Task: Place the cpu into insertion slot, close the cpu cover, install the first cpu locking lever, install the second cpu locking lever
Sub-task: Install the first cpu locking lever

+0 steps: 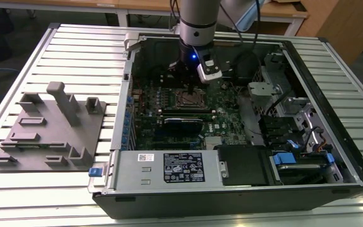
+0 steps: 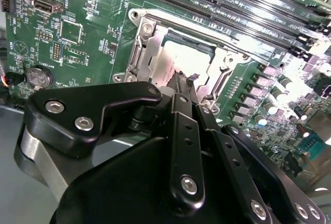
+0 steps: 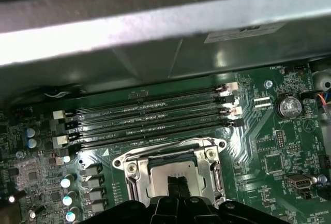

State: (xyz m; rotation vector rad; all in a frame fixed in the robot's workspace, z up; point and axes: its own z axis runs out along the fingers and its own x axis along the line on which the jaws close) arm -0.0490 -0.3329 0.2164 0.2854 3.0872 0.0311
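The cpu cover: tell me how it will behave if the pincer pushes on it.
The cpu cover looks like thin sheet metal, so it is probably light and may flex a little under a push. It seems to lie flat around the cpu on the insertion slot, so it should not slide. Its shiny surface could let the pincer slip.

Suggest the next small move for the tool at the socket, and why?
Probably ease the tool down a touch onto the near edge of the cpu cover. In the first wrist view the cpu sits in the cover's window, the cover looks flat, and the shut tool hangs over that edge. Whether the levers are latched cannot be told.
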